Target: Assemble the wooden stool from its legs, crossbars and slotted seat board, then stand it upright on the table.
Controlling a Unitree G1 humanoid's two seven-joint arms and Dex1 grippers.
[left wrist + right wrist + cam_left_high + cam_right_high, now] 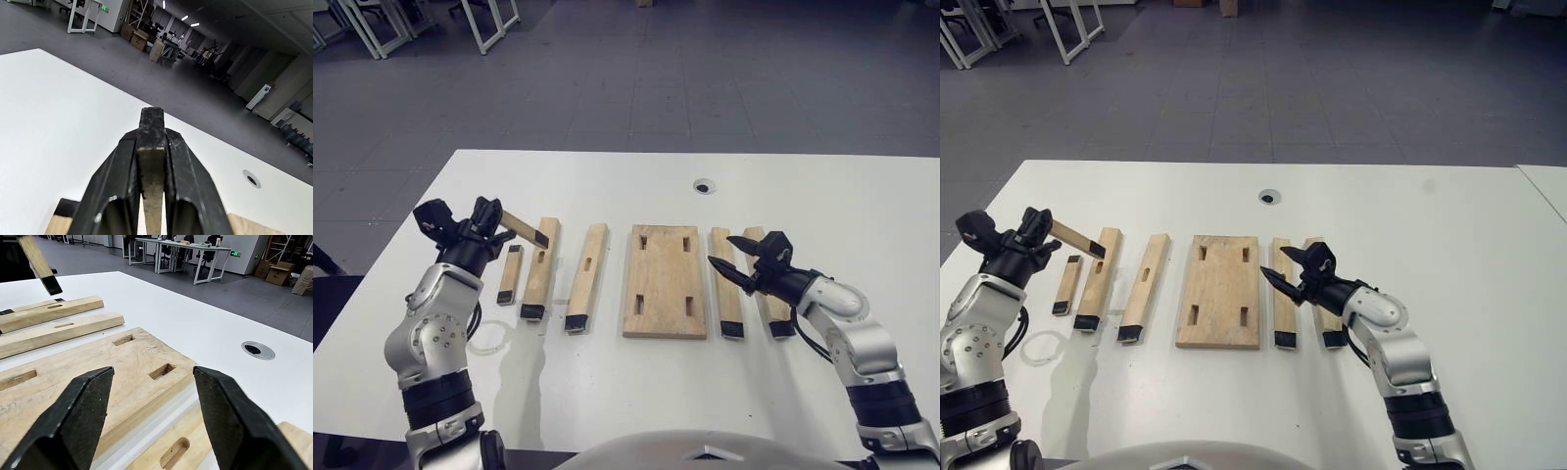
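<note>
Barely begun: left gripper (495, 223) clamped on one raised crossbar (527, 228), right gripper (722, 253) jaws apart above a leg (730, 304) beside the seat board (664, 284); nothing joined.

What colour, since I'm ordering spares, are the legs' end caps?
Black; the end caps show best in the left eye view.

left tool (495, 221) clamps crossbar (527, 229) aloft | right tool (722, 251) agape over leg (729, 296) beside seat board (664, 282)

A white table (862, 196) with a round cable hole (704, 185) stands on grey tiled floor (705, 78), with white-framed desks (193, 247) and cardboard boxes (138, 38) beyond.
</note>
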